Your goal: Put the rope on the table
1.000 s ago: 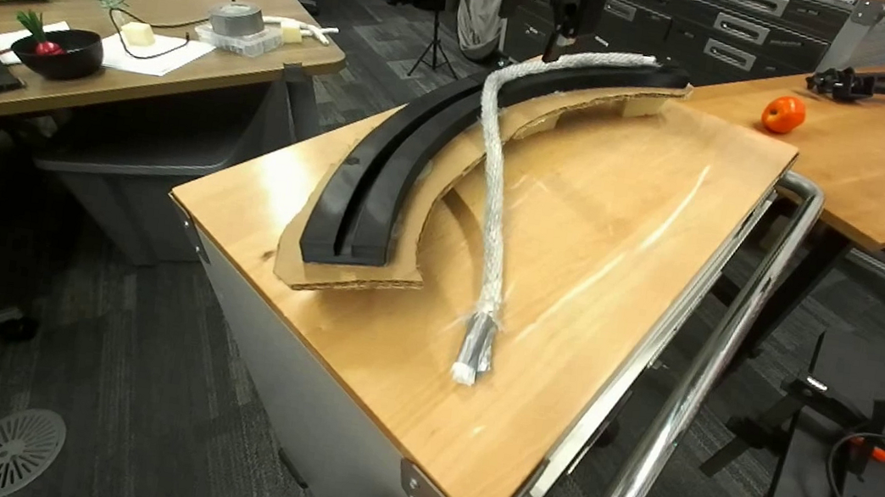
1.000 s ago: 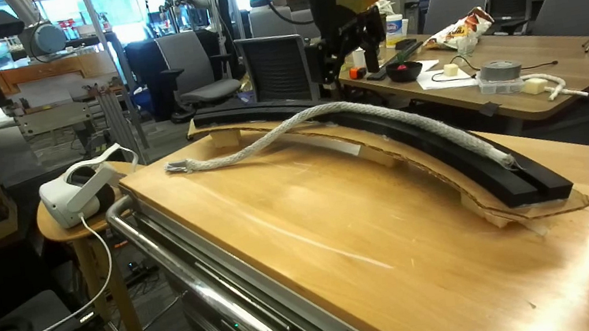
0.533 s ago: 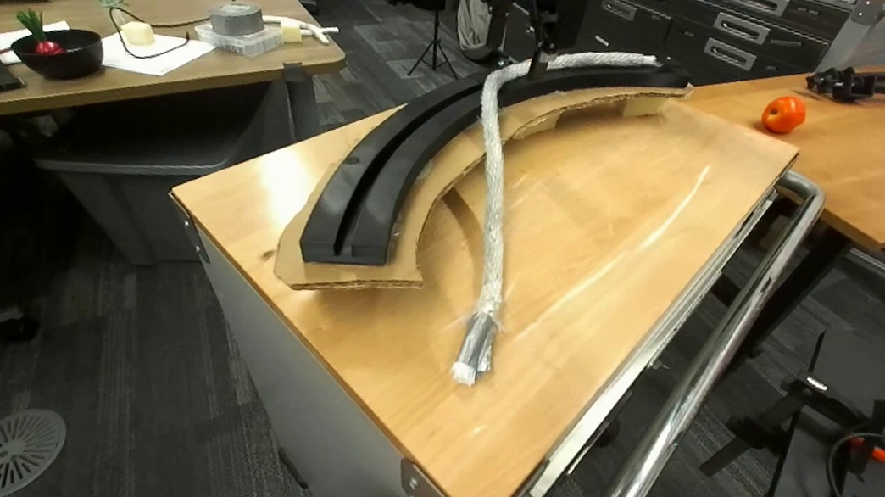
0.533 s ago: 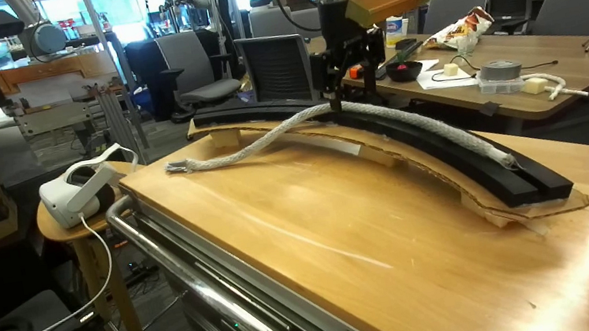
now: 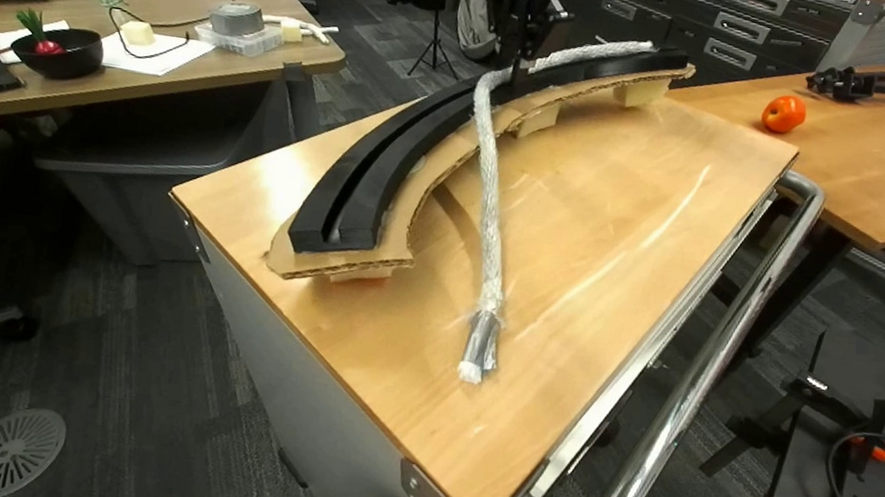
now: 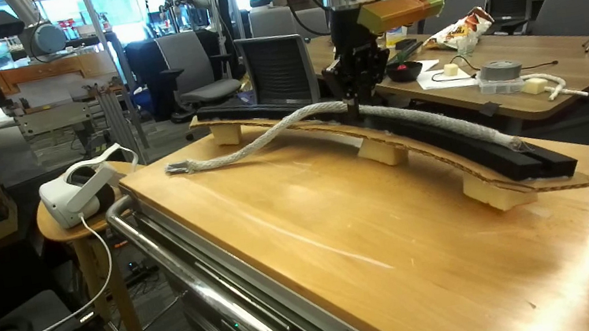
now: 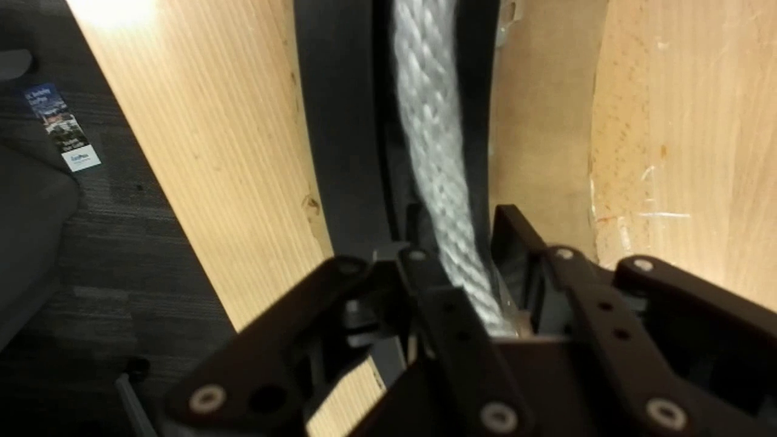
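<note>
The grey-white rope (image 5: 488, 203) lies partly along the black curved track (image 5: 346, 197). Its taped end rests on the light-wood table (image 5: 605, 244), as both exterior views show. My gripper (image 6: 354, 111) points down at the rope's middle. In the wrist view the rope (image 7: 432, 115) runs between the partly closed jaws of the gripper (image 7: 462, 223). The left fingertip sits over the track's groove, close against the rope. The right fingertip stands beyond the track's inner wall. Whether the fingers clamp the rope, the wall or both is not clear.
Cardboard (image 7: 540, 115) backs the track, raised on foam blocks (image 6: 500, 192) and tilted. A metal tube rail (image 5: 693, 393) runs along the table's side. Behind stands a cluttered desk (image 5: 309, 26). A white headset (image 6: 66, 202) sits on a stool.
The gripper has come down onto the rope and track, and its jaws have narrowed. Track and cardboard have tilted and shifted, one end rising off the table. The rope has shifted slightly with them.
</note>
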You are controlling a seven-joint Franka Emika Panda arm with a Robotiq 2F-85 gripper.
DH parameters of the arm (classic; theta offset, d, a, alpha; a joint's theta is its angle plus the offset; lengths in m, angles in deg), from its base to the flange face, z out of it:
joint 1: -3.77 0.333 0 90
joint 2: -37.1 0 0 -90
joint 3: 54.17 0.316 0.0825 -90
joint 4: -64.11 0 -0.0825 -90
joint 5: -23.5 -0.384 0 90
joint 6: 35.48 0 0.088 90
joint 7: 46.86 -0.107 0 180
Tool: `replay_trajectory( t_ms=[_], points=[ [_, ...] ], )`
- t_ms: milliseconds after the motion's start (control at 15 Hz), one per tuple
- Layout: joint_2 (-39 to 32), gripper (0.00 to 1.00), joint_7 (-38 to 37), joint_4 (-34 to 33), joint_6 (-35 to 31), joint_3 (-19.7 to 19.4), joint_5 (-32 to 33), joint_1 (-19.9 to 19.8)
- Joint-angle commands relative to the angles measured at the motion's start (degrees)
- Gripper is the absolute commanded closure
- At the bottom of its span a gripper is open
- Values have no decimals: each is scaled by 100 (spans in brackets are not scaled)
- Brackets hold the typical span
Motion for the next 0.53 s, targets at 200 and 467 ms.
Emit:
replay_trajectory(
  t_ms=[200, 467],
  points=[
    [-57, 92, 70, -243, 245, 92, -90, -99],
    [194, 93, 17, 30, 156, 42, 55, -58]
  ],
)
